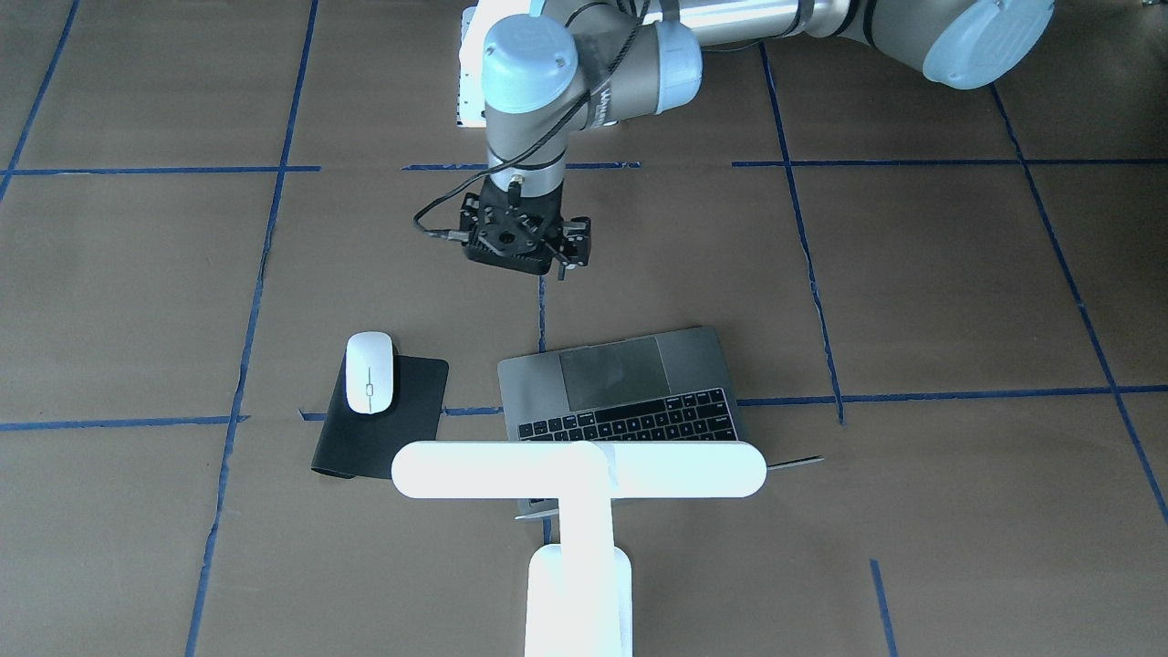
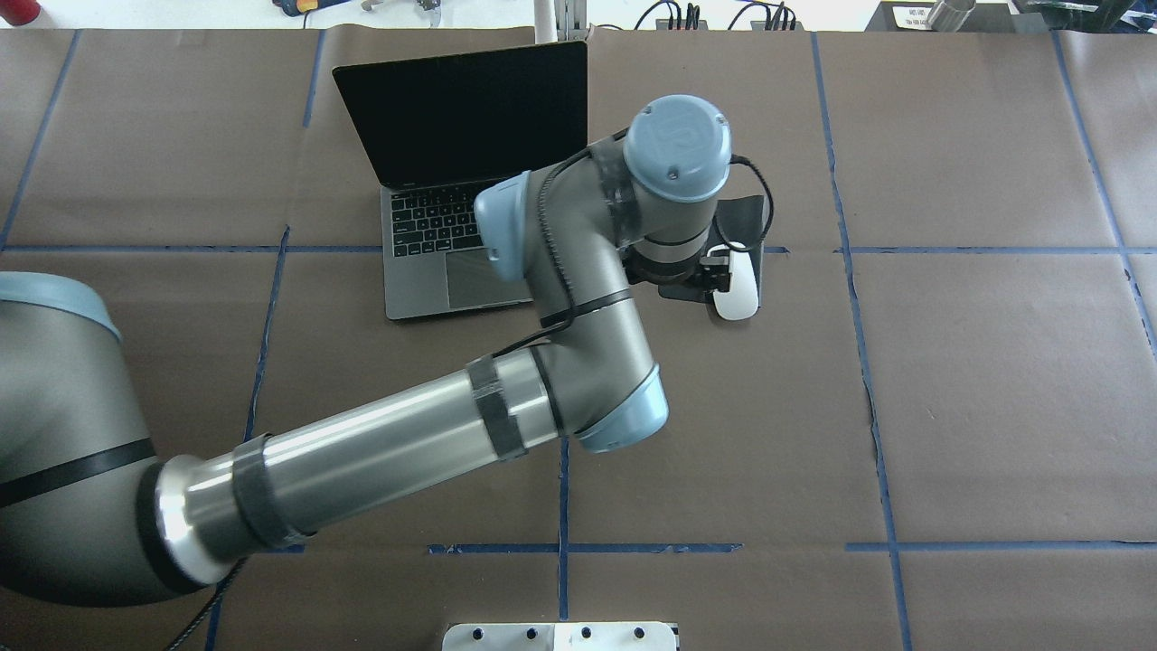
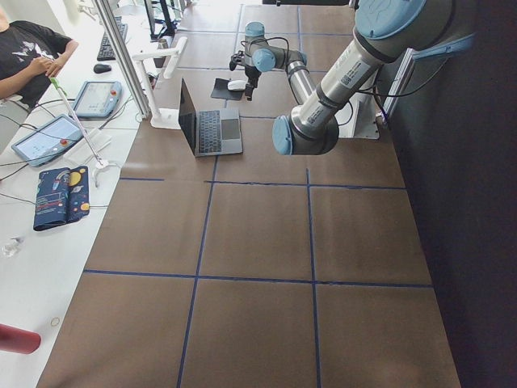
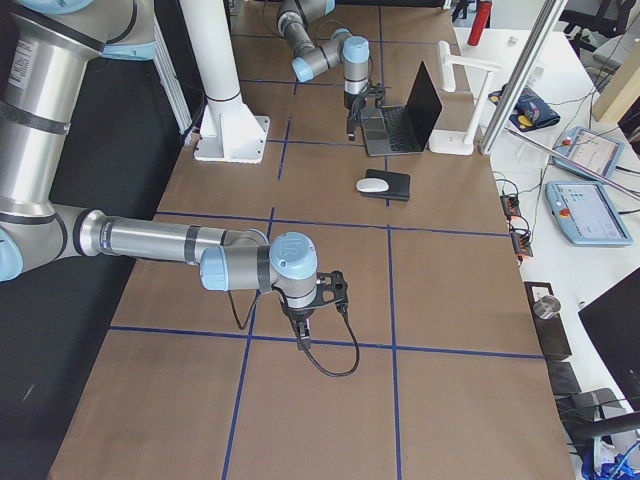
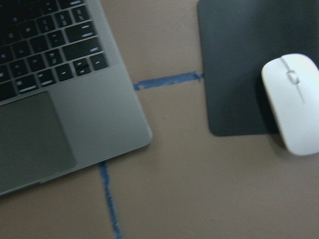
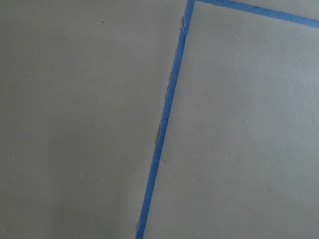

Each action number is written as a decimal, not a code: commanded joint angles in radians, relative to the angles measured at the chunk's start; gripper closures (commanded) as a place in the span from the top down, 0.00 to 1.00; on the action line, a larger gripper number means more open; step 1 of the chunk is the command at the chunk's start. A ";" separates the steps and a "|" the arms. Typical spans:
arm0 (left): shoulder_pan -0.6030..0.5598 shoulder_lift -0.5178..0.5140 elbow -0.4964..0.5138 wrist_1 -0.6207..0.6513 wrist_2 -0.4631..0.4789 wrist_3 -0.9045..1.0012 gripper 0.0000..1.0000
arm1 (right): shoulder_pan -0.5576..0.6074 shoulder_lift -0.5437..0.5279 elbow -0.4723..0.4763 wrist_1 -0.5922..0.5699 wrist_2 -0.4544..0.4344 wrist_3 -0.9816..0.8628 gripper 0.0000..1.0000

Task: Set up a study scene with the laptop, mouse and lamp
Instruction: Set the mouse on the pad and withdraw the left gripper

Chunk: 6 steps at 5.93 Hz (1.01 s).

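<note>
The laptop [image 1: 630, 383] stands open on the table, screen dark, and also shows in the overhead view [image 2: 452, 226]. The white mouse [image 1: 370, 371] lies on the near end of a black mat [image 1: 392, 420], partly over its edge [image 5: 296, 102]. The white lamp [image 1: 579, 470] stands upright on the far side of the laptop, its bar head level. My left gripper [image 1: 558, 269] hangs above bare table between laptop and mouse, fingers apart and empty. My right gripper [image 4: 303, 338] shows only in the exterior right view, low over the paper, and I cannot tell whether it is open or shut.
Brown paper with blue tape lines [image 6: 164, 124] covers the table. A white bolted mount [image 2: 560, 636] sits at the robot's edge. Tablets and cables [image 4: 585, 190] lie on the side bench beyond the lamp. A person [image 3: 28, 56] sits at that bench.
</note>
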 commanded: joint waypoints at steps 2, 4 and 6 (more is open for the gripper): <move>-0.118 0.462 -0.486 0.089 -0.093 0.330 1.00 | 0.000 0.001 -0.002 0.001 0.000 0.002 1.00; -0.270 0.751 -0.585 0.079 -0.167 0.608 1.00 | 0.000 0.000 -0.004 0.002 0.000 0.002 1.00; -0.545 0.914 -0.560 0.074 -0.302 0.881 1.00 | 0.000 0.001 -0.009 0.001 0.000 0.002 1.00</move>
